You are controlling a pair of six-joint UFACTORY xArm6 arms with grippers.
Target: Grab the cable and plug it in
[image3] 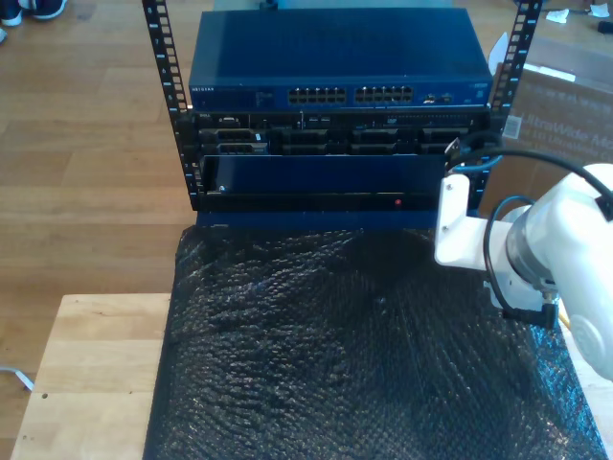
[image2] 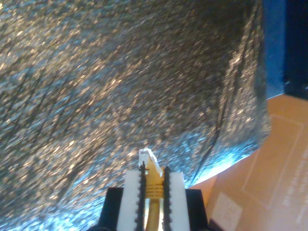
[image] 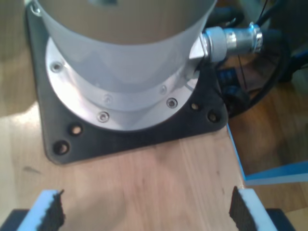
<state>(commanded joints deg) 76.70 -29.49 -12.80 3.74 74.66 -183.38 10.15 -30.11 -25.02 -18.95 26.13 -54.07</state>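
My second gripper (image2: 154, 185) is the end effector clamped on the cable (image2: 153, 185) — its clear plug (image2: 147, 157) juts straight ahead beyond the pads, over black bubble wrap (image2: 120, 86) — while my first gripper (image: 144, 207), pads apart, faces an arm base (image: 125, 53) on the counter (image: 144, 178).

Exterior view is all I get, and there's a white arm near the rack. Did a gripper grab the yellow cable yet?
Observer: Yes. My second gripper is shut on the yellow network cable, just behind its clear plug, which is not in any port.
Operator: What's the other gripper doing?
Observer: My first gripper is open with nothing between its pads. It is above the wooden table, facing an arm's round base.
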